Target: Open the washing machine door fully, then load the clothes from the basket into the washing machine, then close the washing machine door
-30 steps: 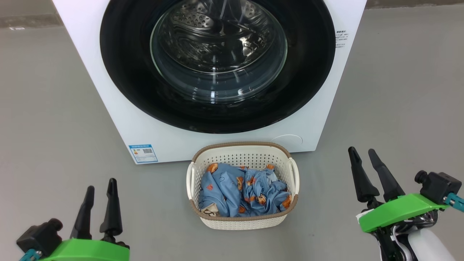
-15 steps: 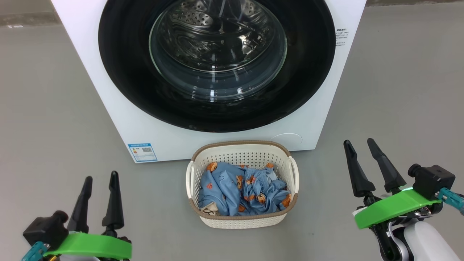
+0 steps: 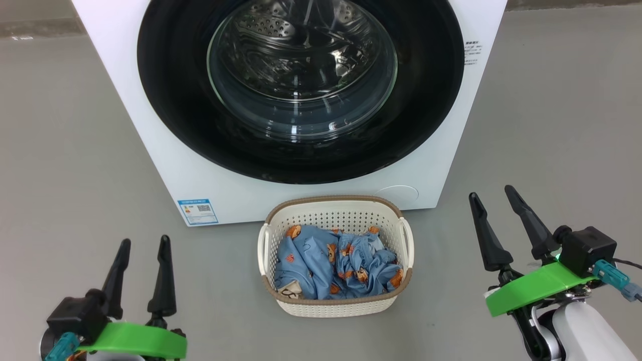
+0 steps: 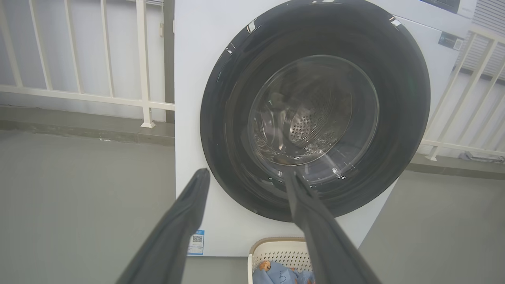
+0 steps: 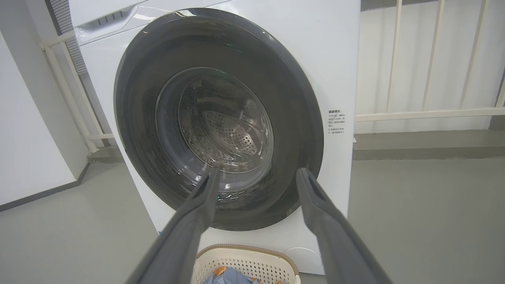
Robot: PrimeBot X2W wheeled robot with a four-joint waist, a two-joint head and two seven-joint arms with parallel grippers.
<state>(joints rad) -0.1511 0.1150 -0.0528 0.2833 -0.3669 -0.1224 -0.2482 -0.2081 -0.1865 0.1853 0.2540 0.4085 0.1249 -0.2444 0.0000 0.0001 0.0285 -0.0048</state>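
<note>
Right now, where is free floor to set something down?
Bare floor lies on both sides of the basket, toward the left gripper and toward the right gripper. Tight: the strip between basket and washing machine.

Grey floor (image 3: pixel 75 150), smooth and matt, occupying the left, right and lower parts of the head view. Two things stand directly on it. The washing machine (image 3: pixel 165 170) is a white box at upper centre, its base edge crossing the frame just below the middle. The basket (image 3: pixel 336 307), cream perforated plastic with a brown rim, is at lower centre, just in front of the machine's base; whether the two touch cannot be told. In the left wrist view, a darker raised kerb (image 4: pixel 79 128) borders the floor at middle left, beside the machine, and carries a white railing (image 4: pixel 144 79).
</note>
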